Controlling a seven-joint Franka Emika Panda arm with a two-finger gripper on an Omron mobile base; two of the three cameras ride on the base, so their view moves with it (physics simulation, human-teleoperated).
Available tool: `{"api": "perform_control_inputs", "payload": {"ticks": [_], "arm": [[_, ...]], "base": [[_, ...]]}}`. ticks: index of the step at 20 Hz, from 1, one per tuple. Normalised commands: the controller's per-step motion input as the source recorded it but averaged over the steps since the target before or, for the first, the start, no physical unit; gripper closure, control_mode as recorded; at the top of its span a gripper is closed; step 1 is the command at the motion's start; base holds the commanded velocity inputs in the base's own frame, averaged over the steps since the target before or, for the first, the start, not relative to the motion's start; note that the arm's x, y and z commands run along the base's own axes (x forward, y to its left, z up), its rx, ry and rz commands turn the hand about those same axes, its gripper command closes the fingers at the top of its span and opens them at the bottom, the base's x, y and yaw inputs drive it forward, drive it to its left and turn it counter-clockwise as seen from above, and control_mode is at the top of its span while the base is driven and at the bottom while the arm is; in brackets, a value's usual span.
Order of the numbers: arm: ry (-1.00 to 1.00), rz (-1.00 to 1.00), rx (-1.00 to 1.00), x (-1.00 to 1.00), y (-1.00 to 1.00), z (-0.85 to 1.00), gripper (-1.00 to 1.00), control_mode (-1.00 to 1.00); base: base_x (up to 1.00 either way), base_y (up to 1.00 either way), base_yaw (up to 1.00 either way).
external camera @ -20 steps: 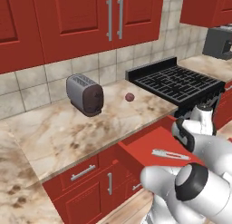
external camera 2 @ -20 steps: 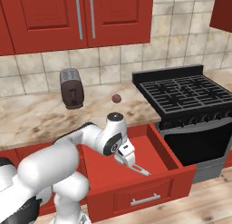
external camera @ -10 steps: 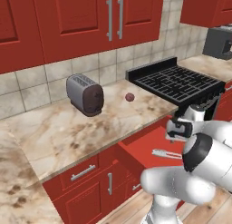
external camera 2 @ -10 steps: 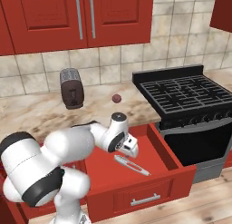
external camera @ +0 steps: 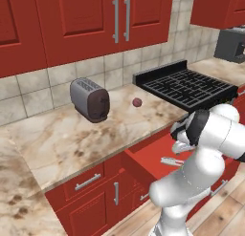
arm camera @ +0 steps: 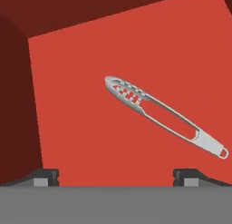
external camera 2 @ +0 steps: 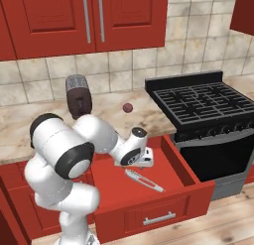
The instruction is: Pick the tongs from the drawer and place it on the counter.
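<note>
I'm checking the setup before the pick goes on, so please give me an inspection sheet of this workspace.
Surface: beige marble counter over red cabinets.
Job's things: drawer pulled open; tongs lie flat on its red floor, slotted end toward the back in the right base view.
Clutter: toaster and a small dark red ball on the counter.
Grippers: gripper open, above the drawer floor, apart from the tongs, holding nothing.
Cables: nothing seen.
Surroundings: black stove right of the drawer, tiled backsplash, red upper cabinets, wood floor.
</note>
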Motion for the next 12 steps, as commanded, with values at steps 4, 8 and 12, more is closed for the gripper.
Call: {"api": "perform_control_inputs", "payload": {"ticks": [4, 8, 12], "arm": [[0.00, 0.48, -0.11, 0.29, -0.16, -0.49, -1.00, -1.00], [0.00, 0.42, -0.17, 0.30, -0.17, -0.48, -1.00, -1.00], [0.01, 0.39, -0.18, 0.34, -0.22, -0.49, -1.00, -1.00]], "base": [[0.00, 0.00, 0.00], [0.00, 0.00, 0.00], [0.00, 0.00, 0.00]]}}
